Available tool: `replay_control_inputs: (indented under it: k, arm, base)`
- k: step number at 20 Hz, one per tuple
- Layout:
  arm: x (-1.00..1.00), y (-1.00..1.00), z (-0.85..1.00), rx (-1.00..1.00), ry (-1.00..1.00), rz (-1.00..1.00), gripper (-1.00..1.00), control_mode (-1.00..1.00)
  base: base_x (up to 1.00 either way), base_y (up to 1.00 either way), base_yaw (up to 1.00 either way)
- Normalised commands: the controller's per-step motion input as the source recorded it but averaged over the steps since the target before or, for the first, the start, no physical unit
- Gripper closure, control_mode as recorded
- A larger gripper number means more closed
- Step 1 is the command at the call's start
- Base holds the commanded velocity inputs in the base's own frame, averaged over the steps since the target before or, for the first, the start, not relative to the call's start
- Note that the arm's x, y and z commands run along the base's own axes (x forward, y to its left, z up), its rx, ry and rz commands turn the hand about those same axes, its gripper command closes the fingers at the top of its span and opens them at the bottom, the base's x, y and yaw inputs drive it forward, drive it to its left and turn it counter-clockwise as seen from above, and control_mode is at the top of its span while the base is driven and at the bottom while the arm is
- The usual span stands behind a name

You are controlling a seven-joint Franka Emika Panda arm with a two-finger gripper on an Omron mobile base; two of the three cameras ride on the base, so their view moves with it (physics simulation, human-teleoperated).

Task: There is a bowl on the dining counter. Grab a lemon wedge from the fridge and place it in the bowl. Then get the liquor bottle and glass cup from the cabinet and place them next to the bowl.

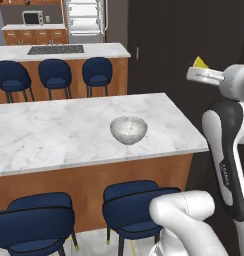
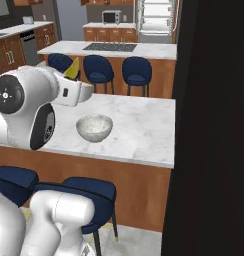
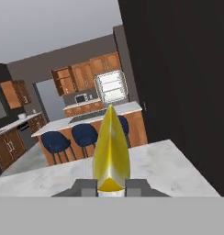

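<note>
The pale grey bowl (image 1: 128, 130) (image 2: 94, 127) stands empty on the white marble dining counter (image 1: 54, 135) (image 2: 144, 130), towards its right end. My gripper (image 1: 199, 68) (image 2: 74, 76) (image 3: 111, 186) is held high in the air, well above the counter's level and off to the side of the bowl. It is shut on the lemon wedge (image 1: 200, 62) (image 2: 72, 69) (image 3: 111, 151), a yellow piece that sticks out pointed end first from between the fingertips (image 3: 86, 186). The fridge (image 1: 84, 17) (image 2: 155, 15) (image 3: 111, 87) stands open at the far back, showing white shelves.
A second marble island with a black cooktop (image 1: 56, 49) (image 2: 110, 47) lies behind the dining counter. Blue stools (image 1: 96, 72) line its near side, and more stools (image 1: 134, 205) stand in front of the dining counter. A dark wall (image 1: 194, 30) (image 2: 214, 125) rises on the right.
</note>
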Motion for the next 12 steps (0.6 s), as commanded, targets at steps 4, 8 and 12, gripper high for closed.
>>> replay_control_inputs:
  k: [4,8,12]
  arm:
    - [0.8,0.01,-0.41,0.0,0.31,0.14,1.0,-1.0]
    - [0.51,0.09,-0.39,0.0,0.24,0.13,1.0,-1.0]
    - [0.26,0.35,-0.44,-0.03,0.21,0.08,1.0,-1.0]
  base:
    - [0.0,0.0,0.0]
    - [0.0,0.0,0.0]
    - [0.0,0.0,0.0]
